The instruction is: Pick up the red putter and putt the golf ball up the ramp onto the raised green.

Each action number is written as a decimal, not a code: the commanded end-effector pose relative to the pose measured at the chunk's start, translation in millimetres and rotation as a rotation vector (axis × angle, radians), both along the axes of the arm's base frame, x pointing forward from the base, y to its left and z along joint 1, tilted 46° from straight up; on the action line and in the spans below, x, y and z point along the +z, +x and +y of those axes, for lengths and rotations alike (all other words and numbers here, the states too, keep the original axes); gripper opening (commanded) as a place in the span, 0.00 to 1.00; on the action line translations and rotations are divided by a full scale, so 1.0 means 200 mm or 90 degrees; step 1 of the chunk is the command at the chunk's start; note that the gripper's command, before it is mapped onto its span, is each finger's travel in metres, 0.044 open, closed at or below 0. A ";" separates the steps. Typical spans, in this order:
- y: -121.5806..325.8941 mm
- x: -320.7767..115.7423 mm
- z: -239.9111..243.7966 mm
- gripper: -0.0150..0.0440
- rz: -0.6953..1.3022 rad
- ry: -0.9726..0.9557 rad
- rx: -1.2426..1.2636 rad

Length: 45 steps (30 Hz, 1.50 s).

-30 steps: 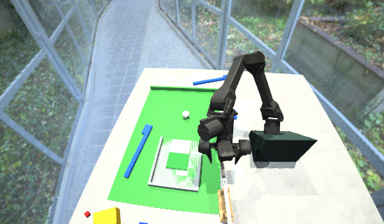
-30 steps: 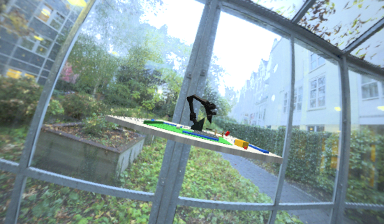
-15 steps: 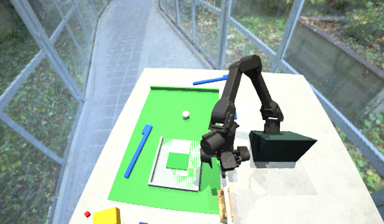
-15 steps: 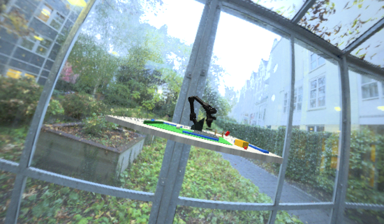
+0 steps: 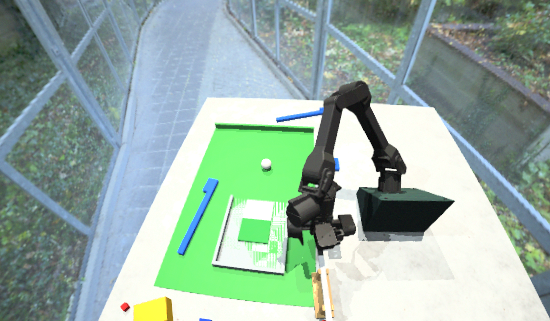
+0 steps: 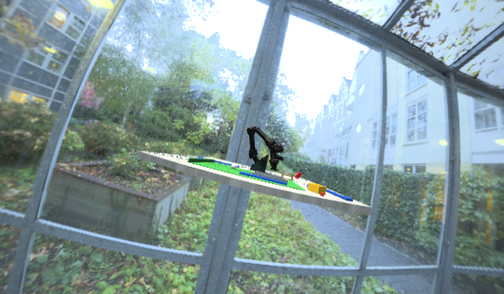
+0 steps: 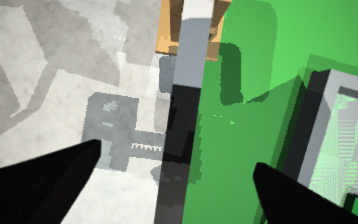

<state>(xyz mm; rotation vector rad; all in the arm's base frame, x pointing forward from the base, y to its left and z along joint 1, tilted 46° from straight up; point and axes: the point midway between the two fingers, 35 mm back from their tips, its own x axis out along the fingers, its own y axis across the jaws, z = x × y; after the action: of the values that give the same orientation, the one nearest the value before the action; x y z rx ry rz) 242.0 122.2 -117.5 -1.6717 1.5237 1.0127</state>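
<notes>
The red putter's pale and black shaft [image 5: 326, 282] [image 7: 194, 50] rests on a wooden stand [image 5: 317, 297] [image 7: 166, 42] along the mat's right edge; its red head [image 6: 298, 175] shows in the exterior view. My gripper [image 6: 274, 167] [image 7: 179, 158] is open and empty, pointing down above the shaft; in the wrist view the black grip end runs between the fingertips. The white golf ball [image 5: 266, 164] [image 6: 235, 166] lies on the green mat [image 5: 240, 147]. The grey-walled ramp [image 5: 250, 268] holds the raised green square [image 5: 254, 230]. The arm hides the ramp's right side in the top view.
A blue putter [image 5: 196, 222] lies on the mat's left side. Another blue putter [image 5: 300, 116] lies behind the mat, and a blue piece [image 5: 336, 164] shows beside the arm. A yellow block [image 5: 152, 311] [image 6: 317, 188] and a small red cube [image 5: 125, 307] [image 6: 323, 194] are near the front left.
</notes>
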 end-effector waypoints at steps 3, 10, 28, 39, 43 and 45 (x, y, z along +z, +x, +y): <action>-0.01 -0.03 -0.04 1.00 0.004 -0.006 0.004; 0.00 -0.07 -0.08 1.00 0.004 -0.007 0.003; 0.01 -0.08 -0.08 0.56 -0.001 -0.001 0.000; 0.01 -0.08 -0.08 0.30 -0.001 -0.001 0.000; 0.01 -0.05 -0.05 0.25 -0.001 0.000 0.000; 0.01 -0.02 -0.01 0.25 0.000 0.000 0.000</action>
<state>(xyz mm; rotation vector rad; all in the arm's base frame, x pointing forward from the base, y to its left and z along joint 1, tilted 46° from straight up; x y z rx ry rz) 240.9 107.1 -130.0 -1.6710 1.5446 1.0105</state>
